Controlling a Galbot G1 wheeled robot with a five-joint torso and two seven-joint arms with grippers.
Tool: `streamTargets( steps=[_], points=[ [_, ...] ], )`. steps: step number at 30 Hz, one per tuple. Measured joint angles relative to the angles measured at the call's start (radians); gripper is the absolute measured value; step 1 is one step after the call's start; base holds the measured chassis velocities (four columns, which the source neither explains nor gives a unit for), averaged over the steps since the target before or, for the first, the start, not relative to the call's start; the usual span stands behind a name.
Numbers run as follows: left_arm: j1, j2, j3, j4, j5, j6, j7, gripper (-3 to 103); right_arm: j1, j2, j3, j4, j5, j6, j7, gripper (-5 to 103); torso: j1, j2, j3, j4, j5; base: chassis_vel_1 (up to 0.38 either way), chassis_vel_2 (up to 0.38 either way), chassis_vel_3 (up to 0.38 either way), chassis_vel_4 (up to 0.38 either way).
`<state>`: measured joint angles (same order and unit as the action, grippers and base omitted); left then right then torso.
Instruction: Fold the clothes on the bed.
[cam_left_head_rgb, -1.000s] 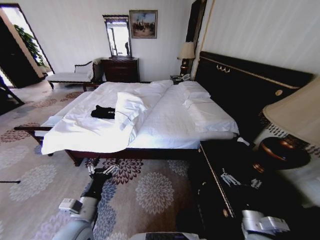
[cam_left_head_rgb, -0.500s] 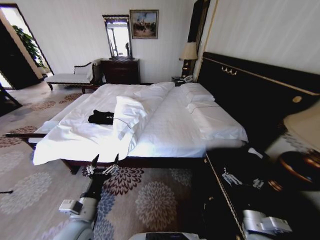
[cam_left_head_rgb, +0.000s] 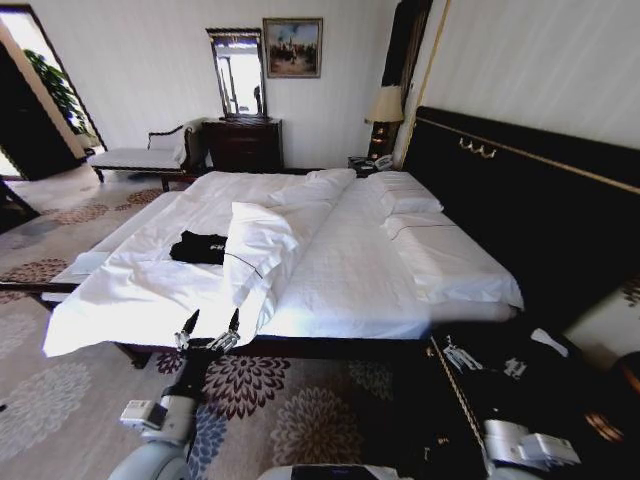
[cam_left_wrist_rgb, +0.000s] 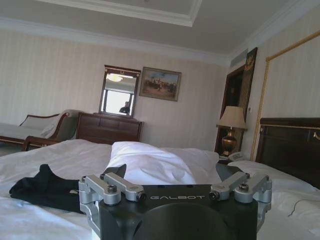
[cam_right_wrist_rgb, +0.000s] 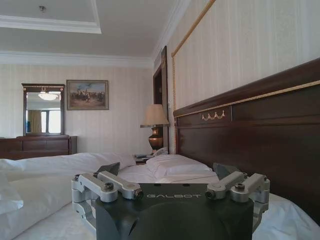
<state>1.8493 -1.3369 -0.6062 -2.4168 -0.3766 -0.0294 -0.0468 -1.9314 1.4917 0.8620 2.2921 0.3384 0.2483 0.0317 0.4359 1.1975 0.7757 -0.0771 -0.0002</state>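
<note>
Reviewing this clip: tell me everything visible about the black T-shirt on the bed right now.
The black T-shirt is soft fabric, bunched into a low crumpled heap rather than spread flat, with a trace of white lettering showing. It lies on the white duvet on the bed's far half from the headboard, beside a turned-back fold of duvet. No gripper touches it.

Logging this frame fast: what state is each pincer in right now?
Left pincer: open, empty, at the near edge of the bed, short of the black T-shirt.
Right pincer: open, empty, near the headboard.
</note>
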Motion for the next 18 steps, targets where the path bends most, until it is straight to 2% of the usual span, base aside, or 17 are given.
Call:
streamTargets(
  steps=[6,13,18],
  points=[
    [-0.002,-0.001,-0.002,-0.002,0.009,0.008,0.000,100,0.004,0.000,0.002,0.000,0.009,0.000,-0.001,100,0.000,0.000,0.000,0.0002,0.0003,-0.184,0.177,0.183,-0.177],
    [0.009,0.005,-0.007,0.025,0.094,0.029,0.012,100,0.004,-0.001,0.002,0.000,0.012,0.000,-0.002,100,0.000,0.000,0.000,0.0000,0.0001,-0.188,0.172,0.184,-0.190],
    [0.008,0.008,-0.010,0.027,0.095,0.031,0.014,100,0.003,-0.003,0.003,-0.001,0.009,0.002,-0.005,100,0.000,0.000,0.000,0.0002,0.0003,-0.150,0.177,0.168,-0.156]
  ],
)
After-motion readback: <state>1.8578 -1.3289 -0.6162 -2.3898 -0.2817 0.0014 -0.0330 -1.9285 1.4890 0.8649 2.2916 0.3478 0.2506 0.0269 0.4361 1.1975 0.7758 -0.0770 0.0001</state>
